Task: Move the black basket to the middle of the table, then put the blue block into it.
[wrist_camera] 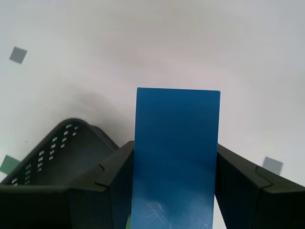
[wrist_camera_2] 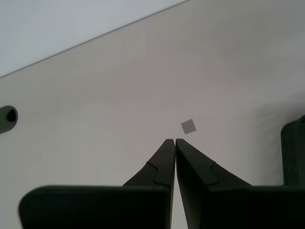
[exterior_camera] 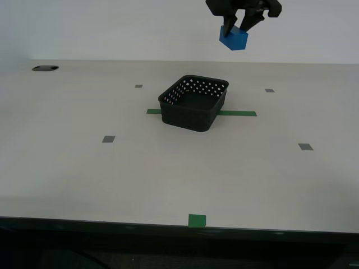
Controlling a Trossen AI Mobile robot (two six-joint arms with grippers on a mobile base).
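Note:
The black basket [exterior_camera: 194, 102] stands on the green tape strip [exterior_camera: 238, 113] near the middle of the table [exterior_camera: 84, 174]. My first gripper [exterior_camera: 240, 28] is shut on the blue block [exterior_camera: 233, 38] and holds it high above the table, beyond the basket and a little toward the exterior view's right. In the first wrist view the blue block [wrist_camera: 175, 152] fills the space between the fingers, with the basket [wrist_camera: 52, 157] below. My second gripper [wrist_camera_2: 174, 142] is shut and empty above bare table; it is out of the exterior view.
Small grey square marks [exterior_camera: 109, 139] dot the table. A green square [exterior_camera: 197, 220] sits at the near edge. A dark hole [exterior_camera: 45, 68] is at the far corner on the exterior view's left. The basket's edge [wrist_camera_2: 293, 152] shows in the second wrist view.

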